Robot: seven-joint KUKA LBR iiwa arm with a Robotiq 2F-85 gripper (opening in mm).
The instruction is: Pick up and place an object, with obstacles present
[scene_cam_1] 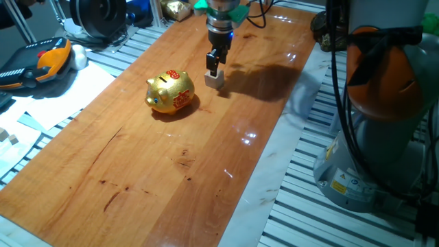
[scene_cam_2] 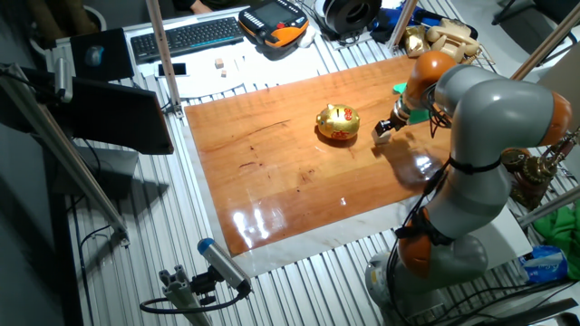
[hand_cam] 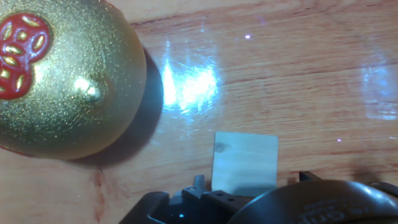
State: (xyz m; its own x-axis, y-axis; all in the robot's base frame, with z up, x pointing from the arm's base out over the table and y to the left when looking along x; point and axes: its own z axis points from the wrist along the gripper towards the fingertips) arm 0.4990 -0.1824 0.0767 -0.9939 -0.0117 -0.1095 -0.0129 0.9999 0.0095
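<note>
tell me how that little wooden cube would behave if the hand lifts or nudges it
The wooden cube looks rigid and probably light, being small plain wood. Its flat faces suggest it would slide on the glossy tabletop rather than roll, possibly toward the nearby piggy bank.

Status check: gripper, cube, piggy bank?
Gripper down at the wooden cube, jaws open. Cube at tabletop level, contact not clear. Gold piggy bank sits close beside the cube, apart from it.

A black keyboard (scene_cam_2: 186,36) and an orange-and-black handheld controller (scene_cam_2: 273,20) lie beyond the wooden surface (scene_cam_2: 272,172).
</note>
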